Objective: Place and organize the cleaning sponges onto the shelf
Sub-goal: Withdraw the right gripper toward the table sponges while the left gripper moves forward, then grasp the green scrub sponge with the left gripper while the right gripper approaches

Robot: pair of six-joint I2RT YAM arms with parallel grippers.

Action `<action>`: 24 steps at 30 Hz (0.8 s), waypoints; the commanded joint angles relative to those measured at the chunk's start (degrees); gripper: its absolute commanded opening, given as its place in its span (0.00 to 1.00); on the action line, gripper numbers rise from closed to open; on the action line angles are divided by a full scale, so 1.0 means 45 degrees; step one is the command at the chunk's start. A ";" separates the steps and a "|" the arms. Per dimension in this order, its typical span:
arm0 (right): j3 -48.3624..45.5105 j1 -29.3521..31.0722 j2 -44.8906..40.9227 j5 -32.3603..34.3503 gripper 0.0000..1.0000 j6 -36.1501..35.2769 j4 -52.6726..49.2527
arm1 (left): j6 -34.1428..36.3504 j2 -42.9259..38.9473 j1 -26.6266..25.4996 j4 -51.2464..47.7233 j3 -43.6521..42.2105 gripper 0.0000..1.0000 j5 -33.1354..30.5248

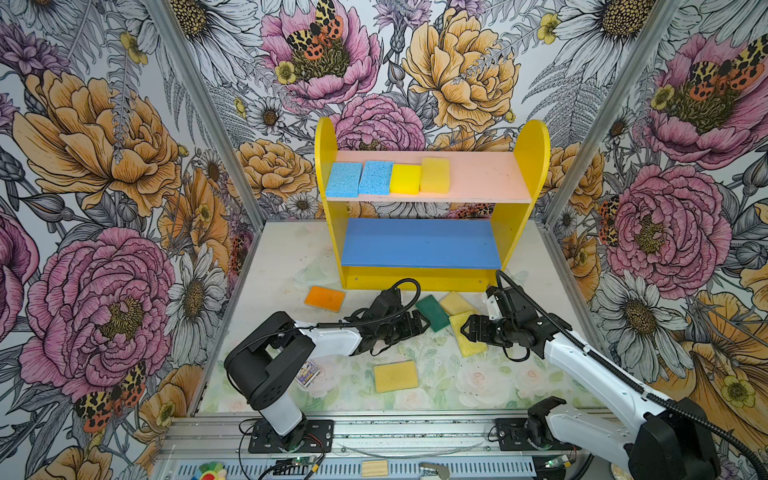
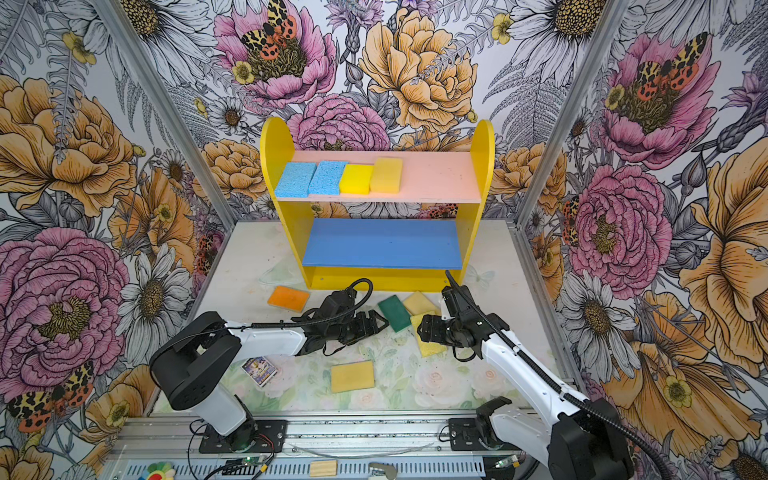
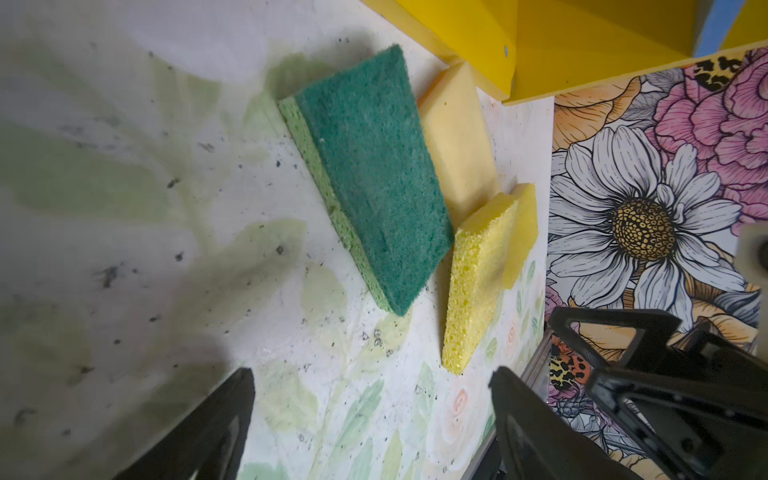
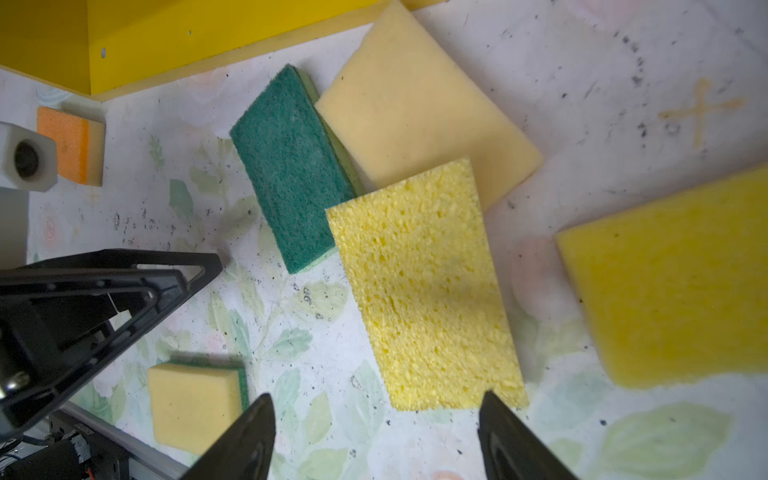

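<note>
Up on the pink board of the shelf, four cleaning sponges lie in a row from its left end, edges touching: a light blue sponge, a second blue sponge, a bright yellow sponge and a paler yellow sponge. The shelf stands at the middle of the bench's back edge.

Just before its foot, toward the right edge, a dark green sponge, a buff sponge and a porous yellow sponge crowd together. The porous one's far corner overlaps the buff one. An orange sponge lies before the shelf's left end, and a front yellow sponge lies toward the middle of the front edge.

The bench wears a faded floral print, scuffed and speckled dark. Bold flower wallpaper closes three sides.

The left pincer, jaws wide and empty, points at the dark green sponge from just beside it. The right pincer, jaws likewise apart and holding nothing, hangs over the near end of the porous yellow sponge. It does not touch it.
</note>
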 commanded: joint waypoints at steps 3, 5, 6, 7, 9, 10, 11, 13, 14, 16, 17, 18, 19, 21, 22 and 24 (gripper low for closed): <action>0.0165 -0.0141 -0.0437 -0.0067 0.78 -0.0257 0.0300 | -0.0363 0.0536 -0.0005 0.0327 0.0432 0.87 0.0287; 0.0146 -0.0161 -0.0476 -0.0086 0.78 -0.0276 0.0286 | -0.0481 0.0695 0.0036 0.0326 0.0461 0.85 0.0278; 0.0146 -0.0161 -0.0487 -0.0123 0.78 -0.0276 0.0296 | -0.0523 0.0799 0.0054 0.0315 0.0489 0.84 0.0288; 0.0146 -0.0163 -0.0508 -0.0145 0.78 -0.0266 0.0293 | -0.0526 0.0882 0.0074 0.0307 0.0561 0.83 0.0301; 0.0126 -0.0180 -0.0591 -0.0182 0.78 -0.0237 0.0301 | -0.0489 0.1144 0.0115 0.0130 0.0769 0.79 0.0303; 0.0107 -0.0182 -0.0640 -0.0194 0.78 -0.0236 0.0296 | -0.0440 0.1255 0.0121 -0.0002 0.0887 0.78 0.0270; 0.0087 -0.0183 -0.0689 -0.0186 0.78 -0.0226 0.0296 | -0.0385 0.1389 0.0134 -0.0178 0.1026 0.77 0.0194; 0.0036 -0.0182 -0.0796 -0.0239 0.78 -0.0218 0.0279 | -0.0331 0.1600 0.0167 -0.0307 0.1219 0.76 0.0115; 0.0011 -0.0201 -0.0838 -0.0258 0.78 -0.0218 0.0272 | -0.0330 0.1717 0.0186 -0.0319 0.1313 0.74 0.0095; -0.0048 -0.0202 -0.0916 -0.0263 0.78 -0.0218 0.0275 | -0.0330 0.1862 0.0210 -0.0341 0.1547 0.71 0.0127; -0.0088 -0.0202 -0.0962 -0.0266 0.78 -0.0217 0.0276 | -0.0330 0.2204 0.0210 -0.0421 0.1701 0.69 0.0136; -0.0123 -0.0197 -0.0982 -0.0266 0.78 -0.0217 0.0276 | -0.0312 0.2423 0.0214 -0.0529 0.1873 0.67 0.0147; -0.0128 -0.0217 -0.1001 -0.0273 0.78 -0.0198 0.0276 | -0.0291 0.2538 0.0213 -0.0615 0.2009 0.65 0.0153; -0.0147 -0.0221 -0.1014 -0.0277 0.78 -0.0201 0.0276 | -0.0233 0.2770 0.0213 -0.0809 0.2274 0.57 0.0148; -0.0147 -0.0212 -0.1039 -0.0273 0.78 -0.0203 0.0276 | -0.0219 0.2873 0.0208 -0.0863 0.2352 0.53 0.0162; -0.0186 -0.0219 -0.1082 -0.0263 0.78 -0.0179 0.0287 | -0.0212 0.3115 0.0251 -0.1033 0.2511 0.46 0.0170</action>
